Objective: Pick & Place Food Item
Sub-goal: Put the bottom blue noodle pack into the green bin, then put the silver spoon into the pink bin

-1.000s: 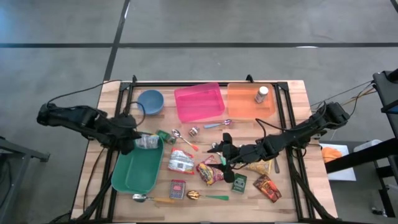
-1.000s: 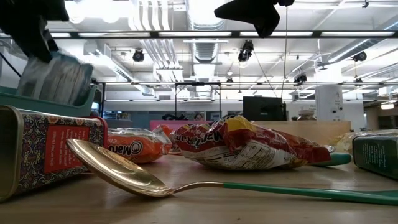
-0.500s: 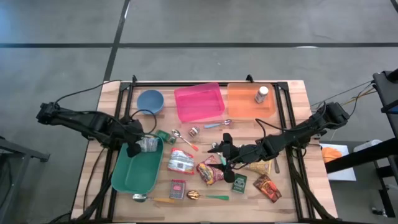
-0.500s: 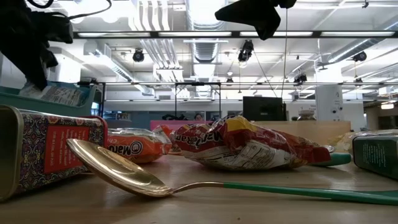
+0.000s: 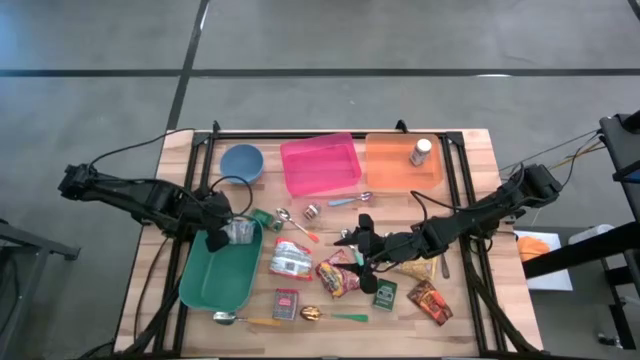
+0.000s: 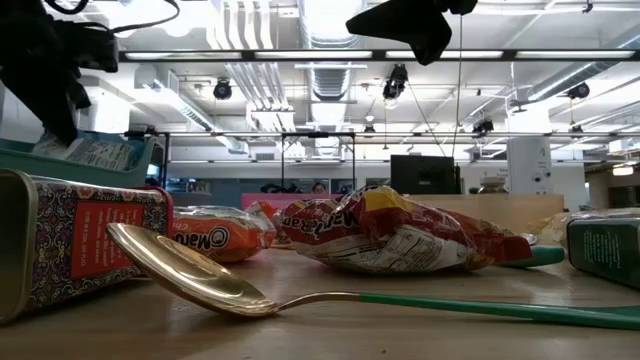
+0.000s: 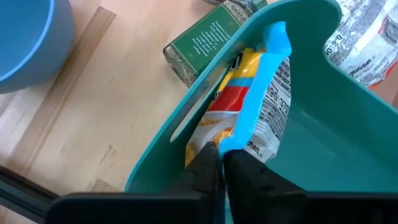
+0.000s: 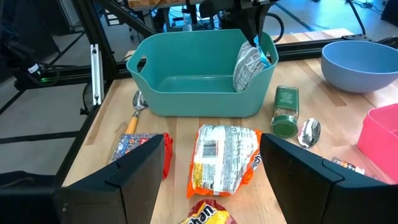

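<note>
Lowering snack packet [image 7: 264, 99] into teal bin [image 5: 215, 275], my left claw [image 7: 221, 163] pinching its blue edge so it leans against wall; right claw [image 5: 362, 262] waiting open over worktop [image 5: 465, 310].

A pale wooden worktop [image 5: 470, 150] carries a teal plastic tub [image 5: 215, 277], a round blue bowl [image 5: 242, 162], a bright pink plastic tray [image 5: 320, 166] and an orange plastic tray [image 5: 392, 165]. A silver snack packet with yellow, red and blue print [image 7: 261, 93] leans inside the tub. A dark green rectangular tin [image 5: 385, 293] lies nearer.
</note>
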Robot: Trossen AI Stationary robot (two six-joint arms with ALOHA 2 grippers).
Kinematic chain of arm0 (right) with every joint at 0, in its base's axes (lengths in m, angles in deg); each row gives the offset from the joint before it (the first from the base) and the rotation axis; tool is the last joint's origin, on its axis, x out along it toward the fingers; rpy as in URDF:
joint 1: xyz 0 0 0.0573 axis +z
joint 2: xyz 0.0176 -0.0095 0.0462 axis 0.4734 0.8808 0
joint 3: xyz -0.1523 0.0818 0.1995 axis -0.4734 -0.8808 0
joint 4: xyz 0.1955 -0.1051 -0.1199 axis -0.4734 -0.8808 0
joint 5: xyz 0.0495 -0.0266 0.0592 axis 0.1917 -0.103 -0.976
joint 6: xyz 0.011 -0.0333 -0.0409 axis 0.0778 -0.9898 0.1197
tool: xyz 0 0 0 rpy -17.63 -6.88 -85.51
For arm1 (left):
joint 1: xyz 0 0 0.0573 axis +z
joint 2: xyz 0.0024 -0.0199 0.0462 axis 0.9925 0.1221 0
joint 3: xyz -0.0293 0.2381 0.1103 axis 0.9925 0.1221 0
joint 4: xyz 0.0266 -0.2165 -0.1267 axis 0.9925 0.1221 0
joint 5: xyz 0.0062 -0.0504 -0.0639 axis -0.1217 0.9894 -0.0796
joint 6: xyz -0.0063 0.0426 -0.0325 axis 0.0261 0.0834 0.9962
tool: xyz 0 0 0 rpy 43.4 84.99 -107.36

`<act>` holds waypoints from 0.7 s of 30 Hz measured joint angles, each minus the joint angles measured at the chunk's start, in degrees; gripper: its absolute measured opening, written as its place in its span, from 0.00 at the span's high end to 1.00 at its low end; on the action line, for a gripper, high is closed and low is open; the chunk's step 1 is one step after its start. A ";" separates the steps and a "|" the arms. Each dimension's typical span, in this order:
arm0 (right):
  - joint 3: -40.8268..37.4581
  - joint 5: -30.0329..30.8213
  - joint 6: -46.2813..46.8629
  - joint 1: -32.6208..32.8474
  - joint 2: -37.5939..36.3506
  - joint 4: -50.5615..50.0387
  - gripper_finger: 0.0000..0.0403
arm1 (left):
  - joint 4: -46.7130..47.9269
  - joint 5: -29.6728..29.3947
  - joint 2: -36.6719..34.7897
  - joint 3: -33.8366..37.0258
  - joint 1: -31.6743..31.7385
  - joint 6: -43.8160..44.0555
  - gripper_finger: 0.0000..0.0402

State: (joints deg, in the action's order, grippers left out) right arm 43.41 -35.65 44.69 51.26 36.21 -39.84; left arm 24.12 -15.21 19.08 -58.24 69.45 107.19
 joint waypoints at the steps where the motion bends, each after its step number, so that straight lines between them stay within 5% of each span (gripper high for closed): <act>1: -0.02 0.00 0.00 0.00 0.00 -0.02 0.35 | 0.01 -0.24 -0.01 0.00 0.00 0.01 0.87; 12: -0.06 0.00 0.00 -0.02 0.00 -0.02 0.35 | -0.02 -0.61 -0.04 -0.02 0.00 0.25 0.52; 21: -0.58 0.00 0.00 -0.02 0.00 0.04 0.35 | -0.05 -0.60 -0.06 -1.89 0.00 2.57 0.38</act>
State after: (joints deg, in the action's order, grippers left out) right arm 42.83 -35.65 44.69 51.24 36.21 -39.80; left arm 24.06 -15.80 19.02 -60.13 69.45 109.76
